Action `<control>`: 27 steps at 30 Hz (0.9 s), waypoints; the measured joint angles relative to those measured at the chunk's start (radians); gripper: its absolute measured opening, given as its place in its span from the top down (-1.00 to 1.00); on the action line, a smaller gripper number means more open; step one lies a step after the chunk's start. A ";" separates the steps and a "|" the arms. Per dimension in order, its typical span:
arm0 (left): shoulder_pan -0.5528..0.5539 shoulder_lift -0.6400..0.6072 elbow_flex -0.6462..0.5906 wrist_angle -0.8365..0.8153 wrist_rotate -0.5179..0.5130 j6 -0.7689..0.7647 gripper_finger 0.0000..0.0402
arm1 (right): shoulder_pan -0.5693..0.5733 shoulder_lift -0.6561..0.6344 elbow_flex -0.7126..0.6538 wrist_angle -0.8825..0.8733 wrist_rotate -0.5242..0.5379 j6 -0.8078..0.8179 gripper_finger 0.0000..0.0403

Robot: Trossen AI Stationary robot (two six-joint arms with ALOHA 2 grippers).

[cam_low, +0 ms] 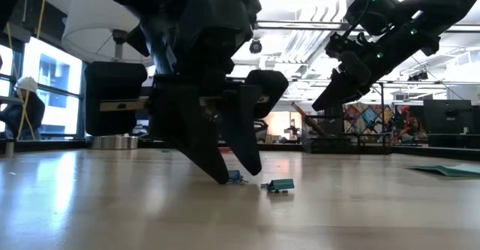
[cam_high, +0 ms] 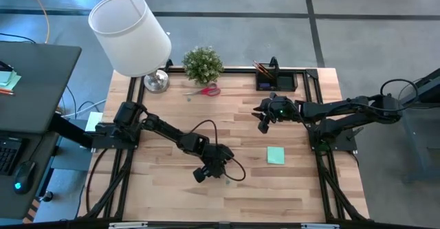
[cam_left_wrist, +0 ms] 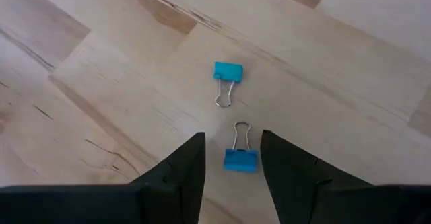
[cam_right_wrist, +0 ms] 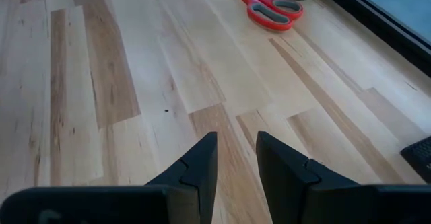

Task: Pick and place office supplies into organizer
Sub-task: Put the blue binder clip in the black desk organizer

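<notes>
Blue binder clips, two of them, lie near the middle of the wooden table (cam_high: 172, 188), toward its front edge: a near clip (cam_left_wrist: 240, 159) and a far clip (cam_left_wrist: 227, 71), their wire handles pointing at each other along one line. One left gripper (cam_left_wrist: 232, 160) stands low over the table, fingers apart with the near clip between them, not touching it. One right gripper (cam_right_wrist: 236, 157) hangs near the black organizer (cam_high: 276, 82) at the back right corner, its fingers slightly parted and empty
</notes>
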 joint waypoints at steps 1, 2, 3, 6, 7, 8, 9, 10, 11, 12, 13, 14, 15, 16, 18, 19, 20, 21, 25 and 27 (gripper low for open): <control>0.000 0.000 0.000 -0.003 0.000 0.001 0.35 | 0.000 0.000 0.000 0.000 0.000 0.000 0.52; 0.000 0.000 0.001 -0.006 -0.001 0.001 0.35 | 0.000 0.000 0.000 0.000 0.000 0.001 0.52; 0.000 0.000 0.001 -0.007 0.000 0.001 0.36 | 0.000 0.000 0.000 0.000 0.000 0.000 0.52; 0.000 0.000 0.001 -0.012 0.000 0.003 0.44 | 0.000 0.000 0.000 0.000 0.000 0.000 0.52; -0.001 0.000 0.001 -0.014 0.002 0.004 0.49 | 0.000 0.000 0.000 0.000 0.001 0.001 0.52; -0.001 0.000 0.001 -0.015 0.005 0.004 0.54 | 0.000 0.000 0.000 0.000 0.001 0.000 0.52; -0.001 0.000 0.000 -0.017 0.007 0.004 0.60 | 0.000 0.000 0.000 0.000 0.002 0.000 0.52; -0.001 0.000 0.000 -0.018 0.011 0.004 0.67 | 0.000 0.000 0.000 0.000 0.004 0.000 0.52; -0.001 0.000 0.000 -0.019 0.012 0.004 0.74 | 0.000 0.000 0.000 0.000 0.003 0.000 0.52; -0.001 0.000 0.000 -0.020 0.015 0.005 0.81 | 0.000 0.000 0.000 0.000 0.004 0.000 0.52; -0.001 0.000 0.000 -0.019 0.020 0.005 0.87 | 0.000 0.000 0.000 0.000 0.004 0.001 0.52; -0.001 -0.001 0.000 -0.018 0.023 0.005 0.92 | 0.000 0.000 0.000 0.000 0.003 0.001 0.52; -0.001 -0.001 0.000 -0.017 0.027 0.004 0.95 | 0.000 0.000 0.000 0.000 0.003 0.001 0.52; -0.001 -0.001 0.000 -0.017 0.026 0.004 0.97 | 0.000 0.000 0.000 0.000 0.003 0.001 0.52; -0.002 0.000 -0.001 -0.018 0.009 0.002 0.94 | 0.000 0.000 0.000 0.000 0.003 0.005 0.52; -0.002 0.000 -0.001 -0.017 0.002 0.000 0.93 | 0.000 0.000 0.000 0.000 0.002 0.010 0.52; -0.002 0.000 -0.001 -0.017 -0.003 0.000 0.92 | 0.000 0.000 0.000 0.000 -0.006 0.016 0.52; -0.002 -0.003 -0.001 -0.017 -0.012 0.000 0.92 | 0.000 0.000 0.000 0.000 -0.022 0.019 0.52; 0.000 -0.020 -0.003 -0.028 -0.070 -0.004 0.98 | 0.000 0.000 0.000 0.000 -0.134 0.026 0.52; 0.001 -0.030 -0.003 -0.026 -0.103 -0.012 0.99 | 0.000 0.000 0.000 -0.002 -0.191 0.033 0.52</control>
